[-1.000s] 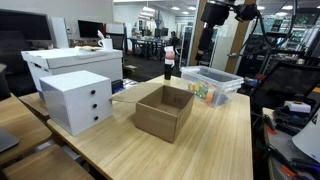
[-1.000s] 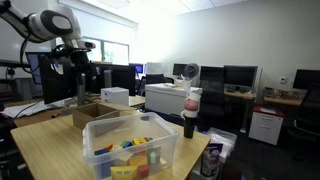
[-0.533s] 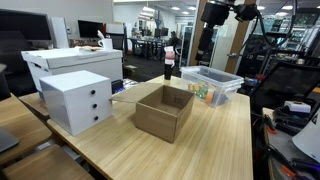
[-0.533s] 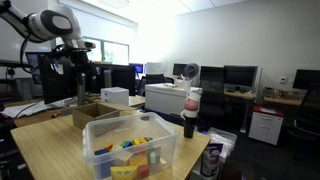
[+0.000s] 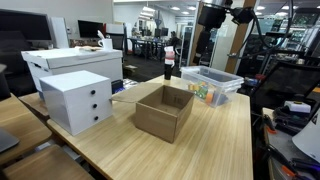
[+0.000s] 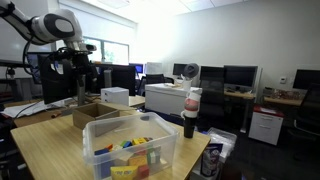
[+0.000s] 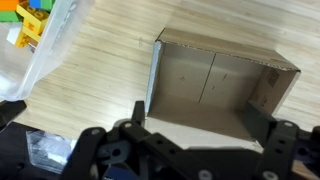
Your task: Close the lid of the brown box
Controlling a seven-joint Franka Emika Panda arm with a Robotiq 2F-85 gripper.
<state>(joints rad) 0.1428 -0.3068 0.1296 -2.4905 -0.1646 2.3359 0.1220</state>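
The brown box [image 5: 165, 112] stands open on the wooden table and also shows in an exterior view [image 6: 94, 113]. In the wrist view its empty inside [image 7: 215, 85] lies right below me. The lid [image 7: 152, 78] lies open along the box's near edge, partly hidden by my gripper; in an exterior view it sticks out from the box's far left side [image 5: 126, 97]. My gripper [image 7: 197, 125] is open and empty, its fingers spread wide over the box's near edge. It hangs high above the box in both exterior views [image 5: 214, 16] [image 6: 80, 86].
A white drawer unit [image 5: 75, 100] stands beside the box, with a larger white box [image 5: 70, 62] behind it. A clear plastic bin of coloured toys [image 5: 211, 85] [image 6: 130, 150] [image 7: 30, 30] sits on the box's other side. A dark bottle [image 5: 168, 65] stands at the table's far edge.
The arm has barely moved at the top of an exterior view. The box and lid have not moved.
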